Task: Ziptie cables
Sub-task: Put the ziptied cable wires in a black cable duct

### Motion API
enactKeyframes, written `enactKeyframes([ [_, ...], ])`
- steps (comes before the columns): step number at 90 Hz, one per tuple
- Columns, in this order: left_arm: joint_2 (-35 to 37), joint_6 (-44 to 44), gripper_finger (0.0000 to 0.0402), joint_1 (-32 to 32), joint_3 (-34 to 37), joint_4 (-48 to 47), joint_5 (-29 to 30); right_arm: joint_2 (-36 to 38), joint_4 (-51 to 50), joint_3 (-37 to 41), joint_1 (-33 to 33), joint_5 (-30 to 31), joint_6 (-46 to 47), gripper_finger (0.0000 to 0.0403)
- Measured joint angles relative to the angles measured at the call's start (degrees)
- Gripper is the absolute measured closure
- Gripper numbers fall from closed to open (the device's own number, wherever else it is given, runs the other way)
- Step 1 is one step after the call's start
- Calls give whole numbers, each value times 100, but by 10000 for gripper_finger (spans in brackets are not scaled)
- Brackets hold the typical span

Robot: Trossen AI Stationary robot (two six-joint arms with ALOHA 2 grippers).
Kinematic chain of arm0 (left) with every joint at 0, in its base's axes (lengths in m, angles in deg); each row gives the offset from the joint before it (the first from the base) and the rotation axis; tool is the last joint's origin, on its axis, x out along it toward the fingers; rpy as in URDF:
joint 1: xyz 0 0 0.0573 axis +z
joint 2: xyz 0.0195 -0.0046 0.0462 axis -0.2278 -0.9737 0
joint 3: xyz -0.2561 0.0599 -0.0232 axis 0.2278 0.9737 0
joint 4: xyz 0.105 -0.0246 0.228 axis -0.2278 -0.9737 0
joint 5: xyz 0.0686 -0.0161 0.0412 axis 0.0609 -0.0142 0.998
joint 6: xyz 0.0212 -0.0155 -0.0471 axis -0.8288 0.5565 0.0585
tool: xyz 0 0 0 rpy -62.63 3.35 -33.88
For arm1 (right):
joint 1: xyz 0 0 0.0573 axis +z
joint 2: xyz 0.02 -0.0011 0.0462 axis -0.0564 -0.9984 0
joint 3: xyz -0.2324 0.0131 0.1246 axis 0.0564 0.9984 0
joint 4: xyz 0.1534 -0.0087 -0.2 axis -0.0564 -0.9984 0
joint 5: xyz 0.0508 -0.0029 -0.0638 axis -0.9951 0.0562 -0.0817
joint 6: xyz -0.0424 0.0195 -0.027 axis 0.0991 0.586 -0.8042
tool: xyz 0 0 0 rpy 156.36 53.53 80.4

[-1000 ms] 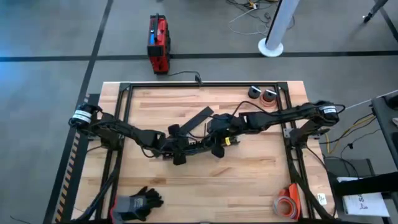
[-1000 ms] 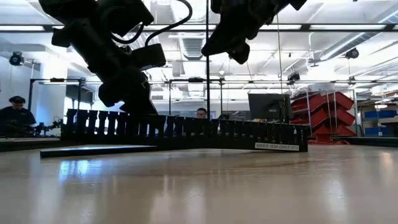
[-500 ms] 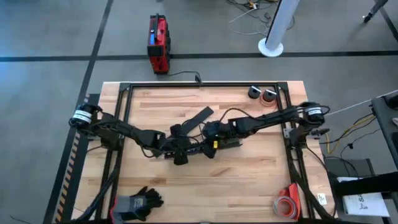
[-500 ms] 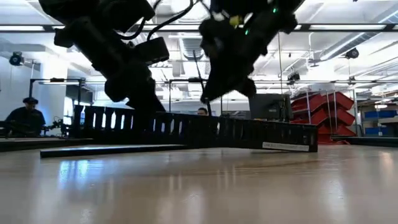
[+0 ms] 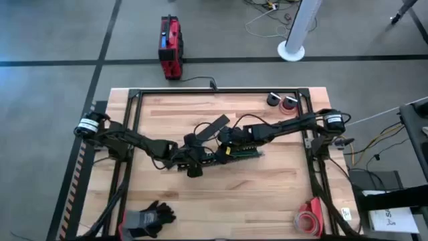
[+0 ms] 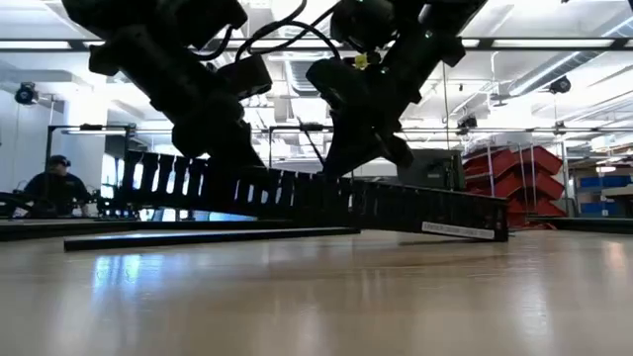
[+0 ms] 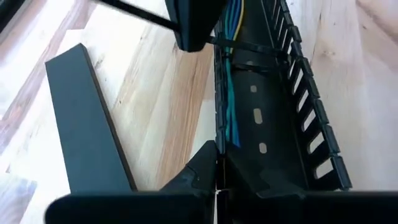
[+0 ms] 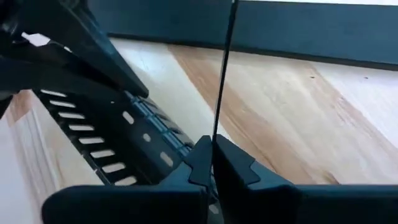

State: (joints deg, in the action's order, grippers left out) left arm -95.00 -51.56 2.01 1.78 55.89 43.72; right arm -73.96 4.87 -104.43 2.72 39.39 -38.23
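Note:
The cables [image 7: 231, 106], thin blue-green and yellow wires, lie along the floor of a long black slotted strip [image 5: 231, 155] at mid-table. A thin black ziptie [image 7: 249, 47] crosses them. My left gripper [image 5: 194, 159] is shut on the strip's far wall. My right gripper [image 5: 223, 148], just to its right, is shut on the ziptie's long tail [image 8: 222, 74]. In the low view the strip [image 6: 326, 198] is tilted, its left end raised and its right end [image 6: 465, 229] on the table. My left gripper pinches the top edge of the strip's side wall [image 7: 216, 149] between its two fingers, coming along the strip from the table's left. The held end is lifted off the table; the far end rests on it. My right gripper pinches the ziptie's thin tail [image 8: 216, 134] between its fingertips. The tail runs straight and taut out of the fingers.
A flat black lid [image 5: 215, 127] lies on the table just beyond the strip. Two tape rolls [image 5: 282, 101] sit at the far right, a black glove [image 5: 148, 217] at the near left, an orange roll [image 5: 309, 219] at the near right.
My right gripper has gone toward the table's left and far edge, closer to my left gripper, with the ziptie tail. The strip's left end has risen off the table, so the strip now slopes, while its right end stays down.

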Motion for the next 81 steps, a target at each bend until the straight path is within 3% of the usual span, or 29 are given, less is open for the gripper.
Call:
enactKeyframes([
  [81,0,234,395,2,0,273,68,-11,31,4,4,404,197,403],
])
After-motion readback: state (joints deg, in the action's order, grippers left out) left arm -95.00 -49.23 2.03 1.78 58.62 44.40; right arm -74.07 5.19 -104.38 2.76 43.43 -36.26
